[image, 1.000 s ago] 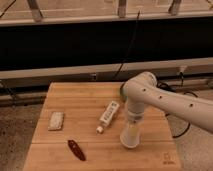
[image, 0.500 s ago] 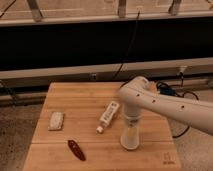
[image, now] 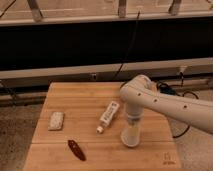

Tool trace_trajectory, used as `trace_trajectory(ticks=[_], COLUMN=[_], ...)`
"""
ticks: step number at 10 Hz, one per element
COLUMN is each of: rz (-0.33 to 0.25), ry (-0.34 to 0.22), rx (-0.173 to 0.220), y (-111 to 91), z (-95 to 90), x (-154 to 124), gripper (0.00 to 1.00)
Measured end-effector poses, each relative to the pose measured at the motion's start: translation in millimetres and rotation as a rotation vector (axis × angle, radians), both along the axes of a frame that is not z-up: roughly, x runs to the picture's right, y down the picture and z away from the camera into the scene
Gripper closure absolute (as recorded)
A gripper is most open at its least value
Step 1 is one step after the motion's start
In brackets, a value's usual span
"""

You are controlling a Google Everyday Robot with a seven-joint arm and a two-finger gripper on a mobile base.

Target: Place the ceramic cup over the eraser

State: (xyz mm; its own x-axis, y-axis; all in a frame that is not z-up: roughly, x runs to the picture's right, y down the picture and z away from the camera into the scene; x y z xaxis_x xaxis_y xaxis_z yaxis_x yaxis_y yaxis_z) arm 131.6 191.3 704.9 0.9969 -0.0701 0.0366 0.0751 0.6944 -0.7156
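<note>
The ceramic cup (image: 131, 135) is a pale cream cylinder standing on the wooden table (image: 85, 105), right of the middle and near the front. My gripper (image: 133, 124) comes straight down from the white arm onto the cup's top and merges with it. The black eraser is hidden from view.
A white tube with a cap (image: 108, 116) lies tilted just left of the cup. A whitish rectangular pad (image: 56, 120) lies at the left. A dark red elongated object (image: 76, 149) lies at the front left. Black cables (image: 172, 92) hang behind the table's right edge.
The arm's elbow has shifted slightly left over the three frames. The cup stays at the same spot on the table.
</note>
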Motion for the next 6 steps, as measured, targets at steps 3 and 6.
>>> trace_trajectory(ticks=[3,6], rz=[-0.014,-0.017], ry=[0.007,0.004], rx=[-0.004,-0.002], y=[-7,-15], z=[-1.9,-3.1], x=[3,4], gripper=[0.20,0.20])
